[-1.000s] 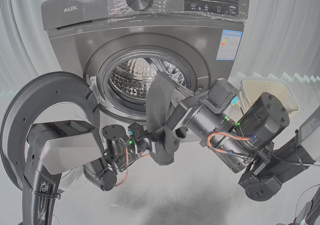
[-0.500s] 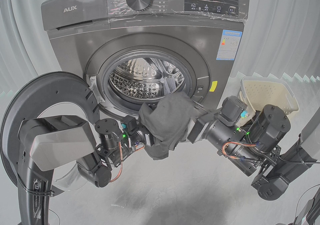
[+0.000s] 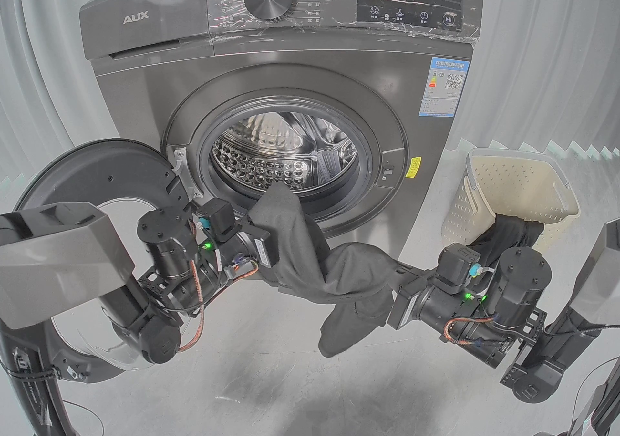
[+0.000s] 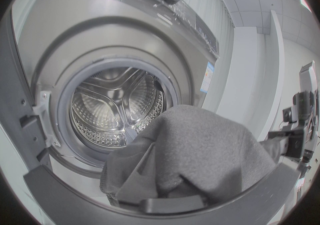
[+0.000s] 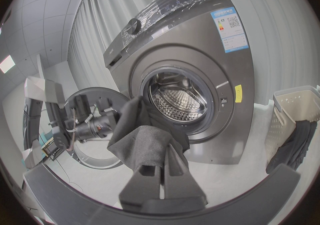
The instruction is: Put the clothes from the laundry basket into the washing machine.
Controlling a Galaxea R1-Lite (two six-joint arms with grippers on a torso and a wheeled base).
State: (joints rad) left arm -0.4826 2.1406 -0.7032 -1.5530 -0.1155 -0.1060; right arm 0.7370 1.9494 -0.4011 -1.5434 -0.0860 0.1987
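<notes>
A dark grey garment (image 3: 336,269) hangs stretched between my two grippers, in front of the washing machine (image 3: 278,69) and just below its open drum (image 3: 284,146). My left gripper (image 3: 268,250) is shut on the garment's upper end near the drum's lower rim. In the left wrist view the cloth (image 4: 200,149) drapes over the fingers. My right gripper (image 5: 163,165) is lower and to the right, its fingers pinched on the cloth (image 5: 143,139). A loose tail dangles toward the floor. The cream laundry basket (image 3: 516,156) stands right of the machine with another dark garment (image 3: 507,237) spilling over its side.
The round machine door (image 3: 97,179) stands swung open at the left, behind my left arm. Bare grey floor (image 3: 271,379) lies in front of the machine. Pale curtains hang behind the machine and the basket.
My right gripper has pulled back and down from the drum mouth. My left gripper has risen toward the door. The garment, bunched before, is now drawn out between them.
</notes>
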